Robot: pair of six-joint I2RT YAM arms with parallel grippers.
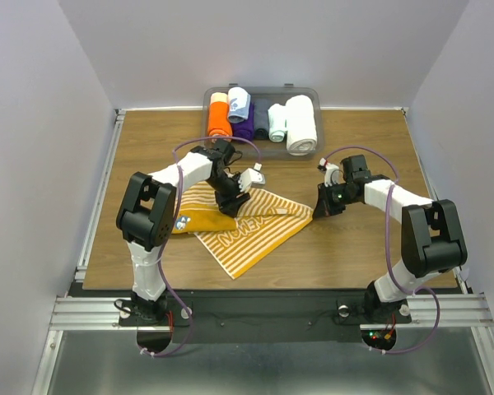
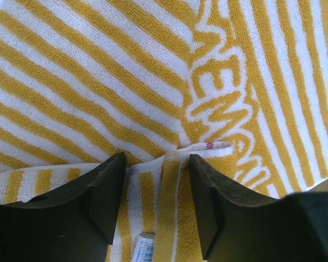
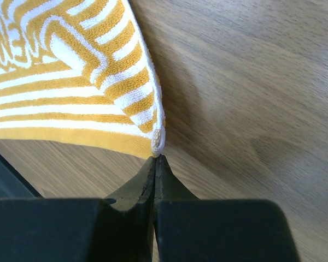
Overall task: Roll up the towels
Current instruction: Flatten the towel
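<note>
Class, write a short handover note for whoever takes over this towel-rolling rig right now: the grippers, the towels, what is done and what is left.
Left gripper: open, low over the striped towel, with a folded hem lying between its fingers.
Right gripper: shut, tips at the towel's right corner; I cannot tell whether any cloth is caught.
Striped towel: on the table, partly folded, solid yellow side showing at its left, not rolled.
Pale blue towel: already a roll, in the bin at the back.
Left to do: roll the striped towel.
</note>
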